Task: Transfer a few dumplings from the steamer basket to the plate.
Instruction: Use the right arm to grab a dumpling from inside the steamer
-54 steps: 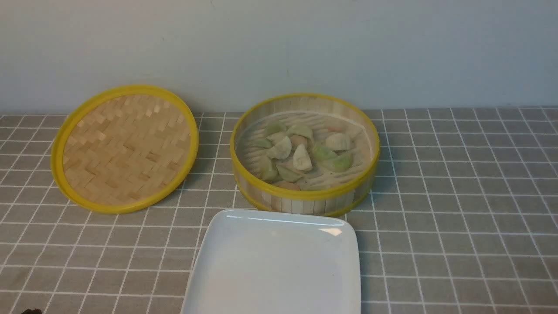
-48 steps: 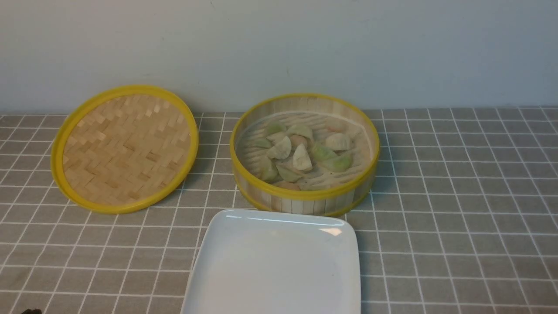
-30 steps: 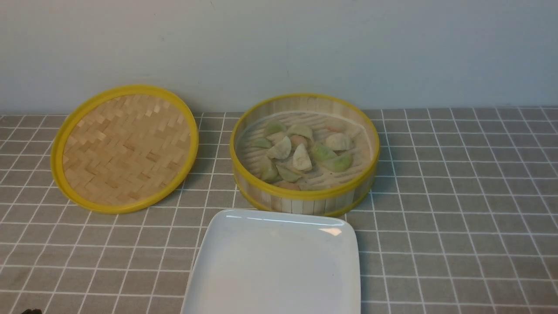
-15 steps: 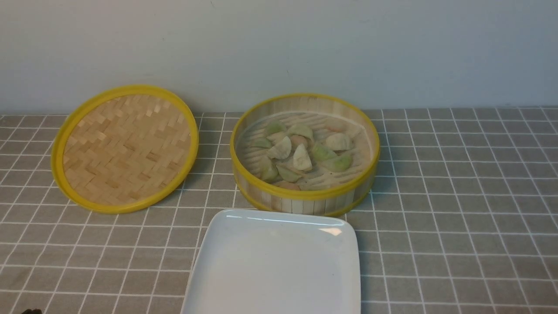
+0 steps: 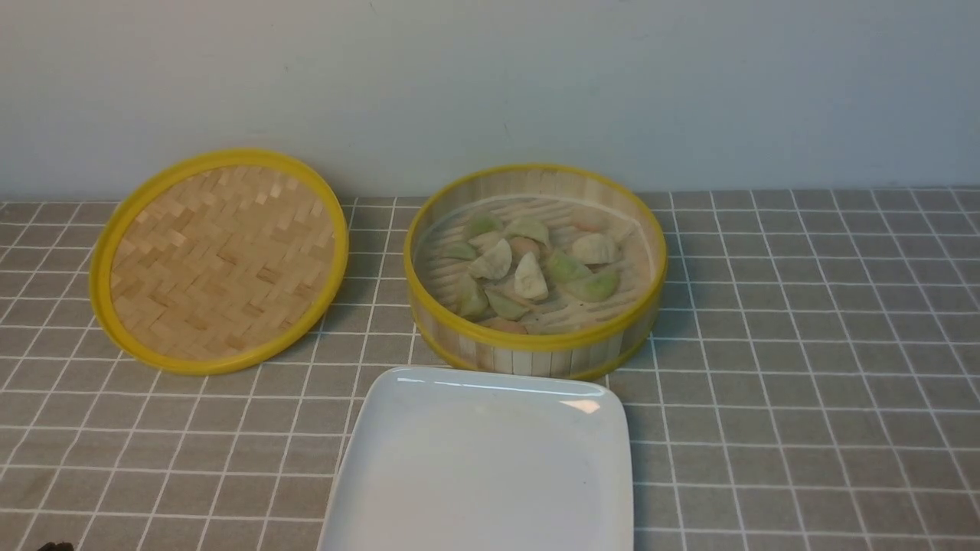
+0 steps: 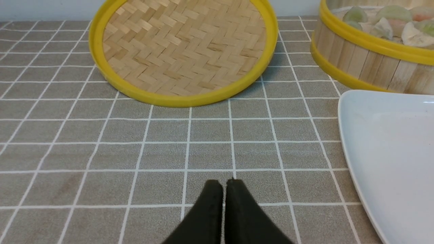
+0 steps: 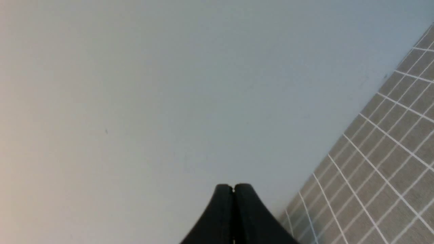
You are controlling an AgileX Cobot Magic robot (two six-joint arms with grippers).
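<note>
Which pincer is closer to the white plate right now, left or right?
Left. The left pincer, shut, is above the tablecloth with the plate close beside it. The right pincer, also shut, faces the wall with no plate in its view, so it seems farther away.

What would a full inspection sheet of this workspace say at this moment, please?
Surface: grey grid-patterned tablecloth, lying flat.
Job's things: dumplings all inside the steamer basket; white plate in front of it, no dumplings on its visible part.
Clutter: woven bamboo lid, left of the basket.
Grippers: left gripper shut, empty, above the cloth; right gripper shut, empty, pointing at the wall.
Cables: nothing seen.
Surroundings: plain pale wall behind; nothing else seen.
</note>
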